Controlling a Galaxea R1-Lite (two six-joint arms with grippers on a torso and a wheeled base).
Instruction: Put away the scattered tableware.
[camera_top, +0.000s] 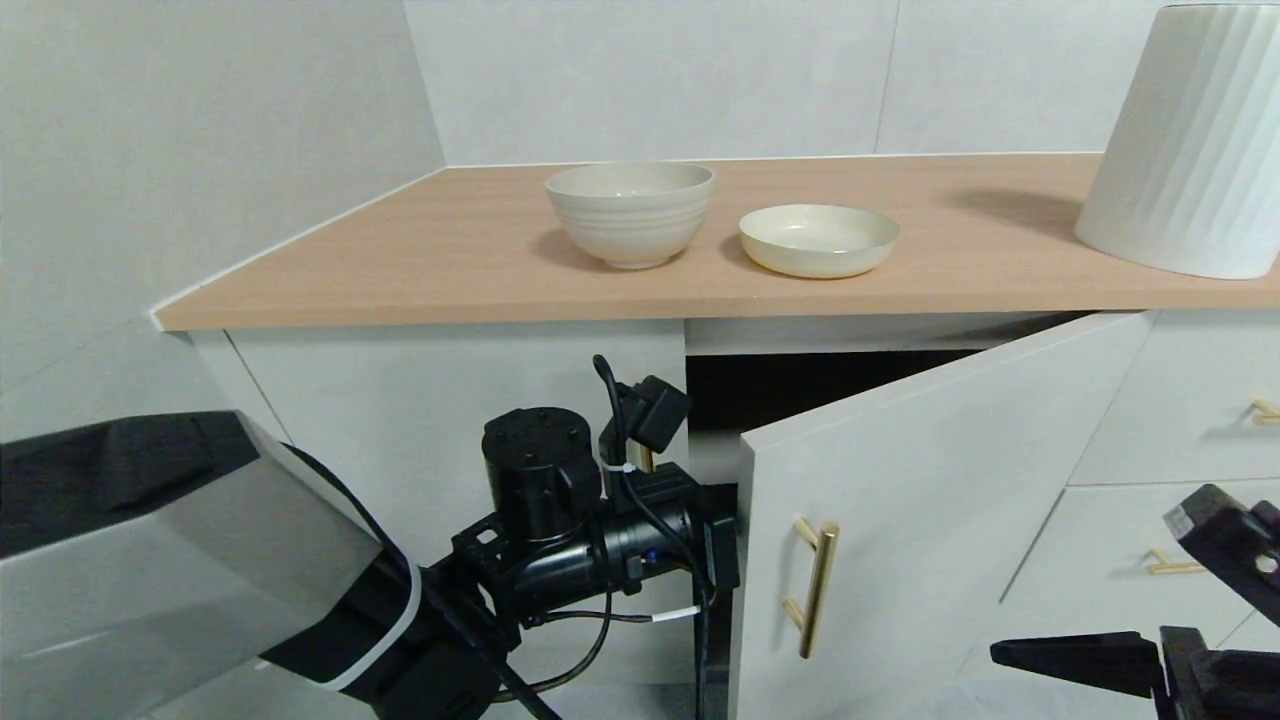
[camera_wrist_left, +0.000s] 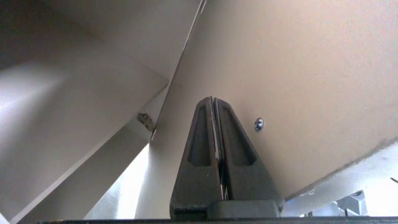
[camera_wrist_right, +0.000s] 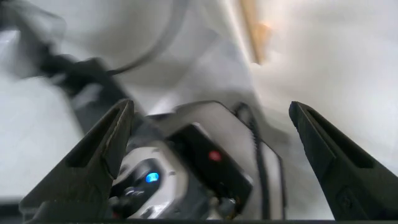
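Note:
A deep cream bowl (camera_top: 630, 212) and a shallow cream dish (camera_top: 818, 238) stand side by side on the wooden counter (camera_top: 400, 270). Below them a white cabinet door (camera_top: 920, 480) with a gold handle (camera_top: 815, 585) stands partly open. My left arm (camera_top: 560, 520) is low at the door's free edge. Its gripper (camera_wrist_left: 213, 102) is shut with nothing in it, the tips against the door's inner face. My right gripper (camera_wrist_right: 211, 124) is open and empty, low in front of the door. One of its fingers (camera_top: 1080, 662) shows at the lower right.
A tall white ribbed container (camera_top: 1190, 140) stands on the counter's right end. Drawers with gold pulls (camera_top: 1175, 565) lie right of the open door. Tiled walls close in the counter at the back and left. A dark cabinet opening (camera_top: 800, 385) shows behind the door.

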